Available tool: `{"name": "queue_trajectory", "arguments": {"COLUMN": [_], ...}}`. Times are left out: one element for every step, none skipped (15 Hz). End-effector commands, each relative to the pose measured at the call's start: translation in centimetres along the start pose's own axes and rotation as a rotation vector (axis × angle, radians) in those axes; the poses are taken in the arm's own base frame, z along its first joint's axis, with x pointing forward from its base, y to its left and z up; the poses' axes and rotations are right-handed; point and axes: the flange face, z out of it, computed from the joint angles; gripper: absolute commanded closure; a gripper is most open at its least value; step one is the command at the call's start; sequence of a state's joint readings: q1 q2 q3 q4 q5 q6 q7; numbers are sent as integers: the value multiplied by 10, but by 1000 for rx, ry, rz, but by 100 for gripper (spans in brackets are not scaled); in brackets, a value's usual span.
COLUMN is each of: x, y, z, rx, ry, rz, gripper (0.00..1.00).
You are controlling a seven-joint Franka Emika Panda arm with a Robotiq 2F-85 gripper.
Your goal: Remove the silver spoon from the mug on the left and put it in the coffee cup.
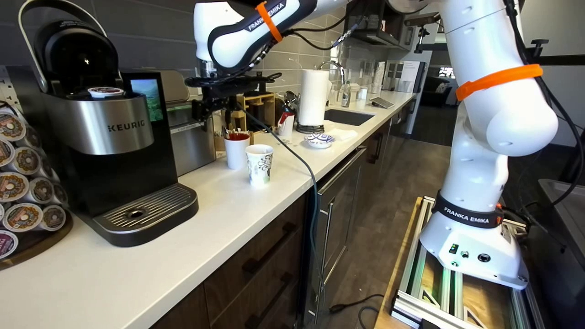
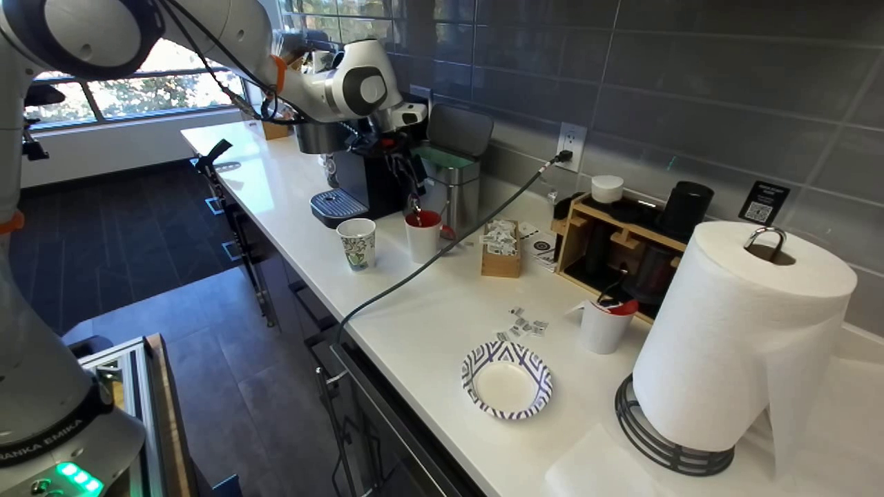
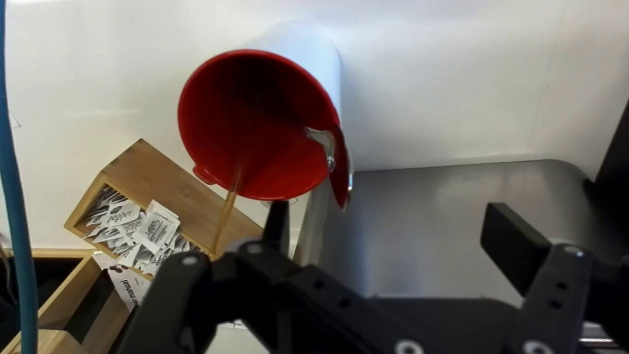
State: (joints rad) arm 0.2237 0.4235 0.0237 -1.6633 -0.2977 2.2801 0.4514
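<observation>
Starting from the left in an exterior view, I have the coffee cup (image 2: 357,245) upright on the surface (image 2: 414,324). Near it, not touching, stands the white mug (image 2: 423,248) with the red inside, and the box of packets (image 2: 501,266) sits farther right. Read the same way, my wrist view gives a thin stick (image 3: 225,221) slanting out of the mug, then the silver spoon (image 3: 329,147) at the mug's right-hand rim, poking up past it (with the glare and red reflections, I can't say which end is uppermost). Farther right, my end effector (image 3: 396,231) is spread wide with nothing gripped; the metal bin (image 3: 417,211) shows through the gap. The spoon lies just inside that gap, toward the finger (image 3: 279,221) on the mug's side.

I judge the step in hand to be the approach: the spoon is not yet out of the mug. Next I'd slide across until the spoon stands midway between the fingers, leaving the stick outside, then close gently and raise it straight past the rim before heading for the coffee cup.
</observation>
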Motion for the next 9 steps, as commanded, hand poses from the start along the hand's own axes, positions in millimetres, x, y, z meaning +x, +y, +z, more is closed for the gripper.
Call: {"name": "queue_trajectory", "arguments": {"x": [1,1,1,1,1,1,1,1,0], "y": [0,0,1,4,7,10,11,12,13], "z": [-1,1,3,6,8,10,12,14,15], "rx": [0,4,7,3,2,-1,-6,-10,-12], "ry": [0,-2,-10,-18,-29,-38,-41,-46,-49], "rz": [0,-2,-7,-9,-8,-3,2,4,5], "gripper": [0,0,0,0,0,4,15,28,30]}}
